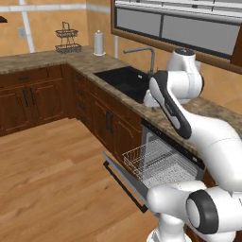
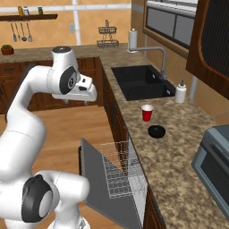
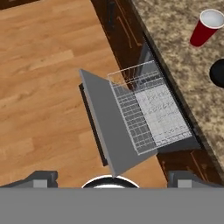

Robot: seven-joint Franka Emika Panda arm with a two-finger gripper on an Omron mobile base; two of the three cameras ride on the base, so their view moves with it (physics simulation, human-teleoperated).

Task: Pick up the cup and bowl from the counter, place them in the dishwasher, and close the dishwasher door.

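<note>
The red cup [image 2: 147, 112] stands upright on the granite counter [image 2: 179, 179], just on the near side of the sink. The black bowl [image 2: 156, 131] rests a little nearer, apart from the cup. In the hand view the cup [image 3: 205, 28] is at the top right and the bowl [image 3: 218, 72] is cut by the right edge. The dishwasher door [image 3: 107, 127] hangs open over the floor, and the white wire rack [image 3: 148, 109] is pulled out above it. My gripper [image 3: 112, 179] is open and holds nothing; it hovers high over the floor beside the open door, well off from the cup and bowl.
A black sink [image 2: 141, 82] with a grey faucet [image 2: 159, 56] lies beyond the cup. A white soap bottle [image 2: 180, 92] stands by the sink's right corner. A grey toaster oven [image 2: 214, 156] sits at the near right. Wooden floor [image 3: 43, 87] spreads left of the door.
</note>
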